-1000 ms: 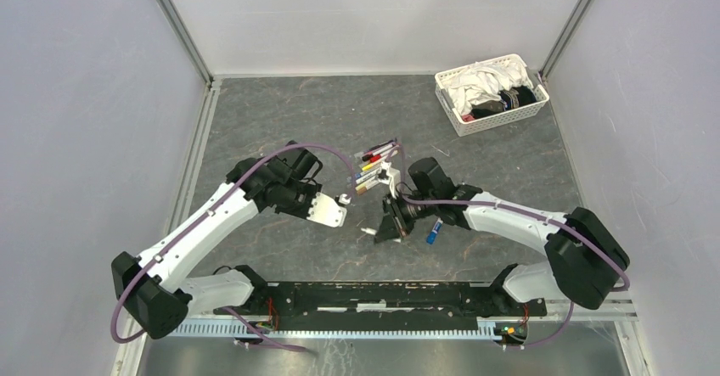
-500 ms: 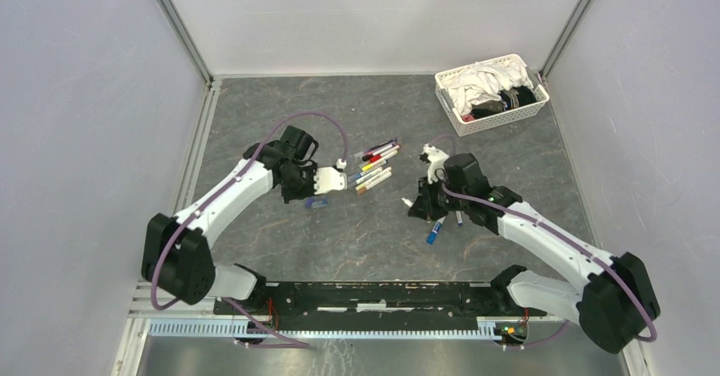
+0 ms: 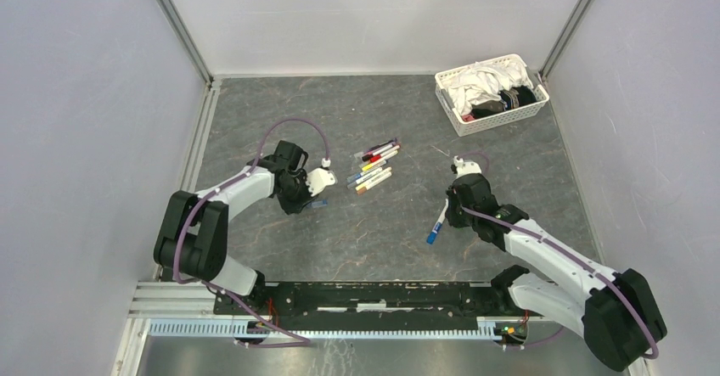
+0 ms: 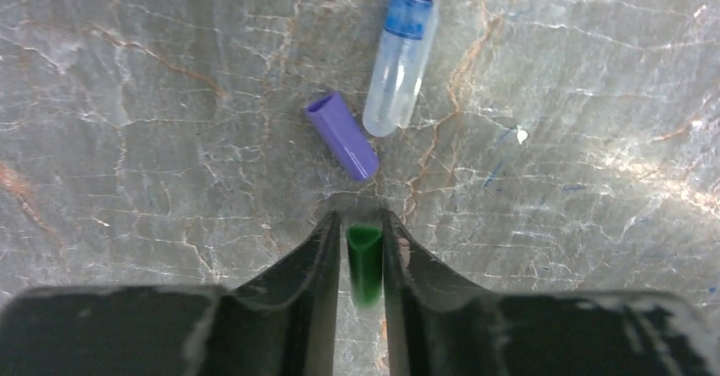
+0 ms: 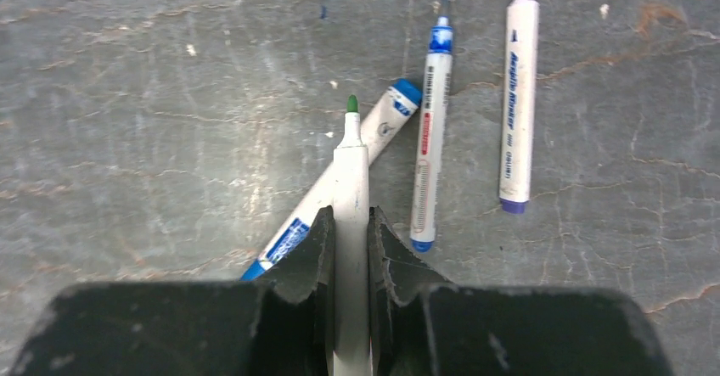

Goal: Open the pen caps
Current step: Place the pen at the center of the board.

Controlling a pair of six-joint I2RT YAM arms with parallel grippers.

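Observation:
My left gripper points down at the table with its jaws slightly parted, so it is open. A green cap sits loose between them, blurred, with a thin gap on its left. Just ahead lie a purple cap and a clear cap with a blue end. My right gripper is shut on a white pen whose bare green tip points forward. Under it lie three pens, one blue-ended pen at a slant. From above, the left gripper and right gripper stand well apart.
A row of capped pens lies on the table between the two arms. A white lattice basket of cloths stands at the back right. Aluminium rails edge the grey stone-patterned table, and grey walls close it in on three sides.
The two grippers, close together at the table's middle a second ago, have pulled apart: left arm went down with the green cap, right arm went right with the pen. Left jaws have loosened.

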